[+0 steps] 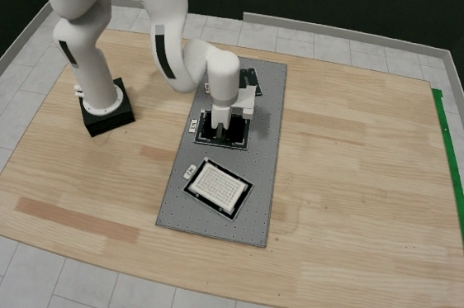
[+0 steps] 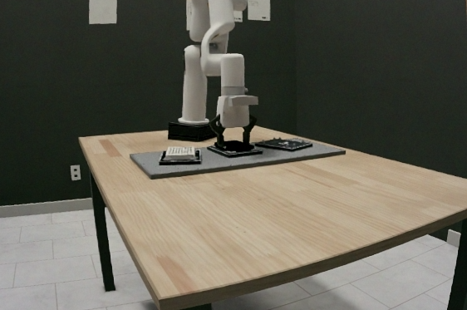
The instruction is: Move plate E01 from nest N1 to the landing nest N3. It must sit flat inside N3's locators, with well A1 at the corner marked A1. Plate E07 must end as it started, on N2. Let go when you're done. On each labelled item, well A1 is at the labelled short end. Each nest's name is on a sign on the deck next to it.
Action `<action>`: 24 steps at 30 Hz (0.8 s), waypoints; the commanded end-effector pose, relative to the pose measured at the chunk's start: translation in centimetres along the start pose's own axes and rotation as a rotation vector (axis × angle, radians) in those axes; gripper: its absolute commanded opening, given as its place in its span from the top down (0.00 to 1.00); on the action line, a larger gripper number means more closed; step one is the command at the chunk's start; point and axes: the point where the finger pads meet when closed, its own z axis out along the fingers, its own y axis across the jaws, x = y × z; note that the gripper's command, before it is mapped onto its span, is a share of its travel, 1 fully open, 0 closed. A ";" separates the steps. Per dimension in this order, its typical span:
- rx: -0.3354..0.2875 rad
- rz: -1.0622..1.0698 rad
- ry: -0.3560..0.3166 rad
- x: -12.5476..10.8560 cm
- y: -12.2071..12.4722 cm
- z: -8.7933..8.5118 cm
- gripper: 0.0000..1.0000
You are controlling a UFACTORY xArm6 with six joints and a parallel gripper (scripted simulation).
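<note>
A dark plate (image 1: 226, 132) lies low in the middle nest on the grey baseplate (image 1: 258, 184); it also shows in the exterior view (image 2: 235, 147). I cannot read its label or see its A1 end. My gripper (image 1: 222, 130) points straight down over it, and its black fingers (image 2: 233, 140) stand open on either side of the plate, down at its level. A white well plate (image 1: 218, 187) sits in the near nest, and it also shows in the exterior view (image 2: 180, 151). The far nest (image 1: 252, 81) looks empty and is partly hidden by my wrist.
Small white signs stand beside the middle nest (image 1: 192, 125) and the near nest (image 1: 189, 172). The arm's black base (image 1: 106, 110) is at the table's left. A green strip (image 1: 447, 151) runs along the right edge.
</note>
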 end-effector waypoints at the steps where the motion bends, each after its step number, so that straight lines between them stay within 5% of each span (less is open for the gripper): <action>1: 0.000 0.000 0.004 0.1 0.0 -0.1 0.00; 9: 0.000 0.000 0.004 0.1 0.0 -0.1 0.00; 24: 0.000 0.000 0.004 0.1 0.0 -2.6 0.00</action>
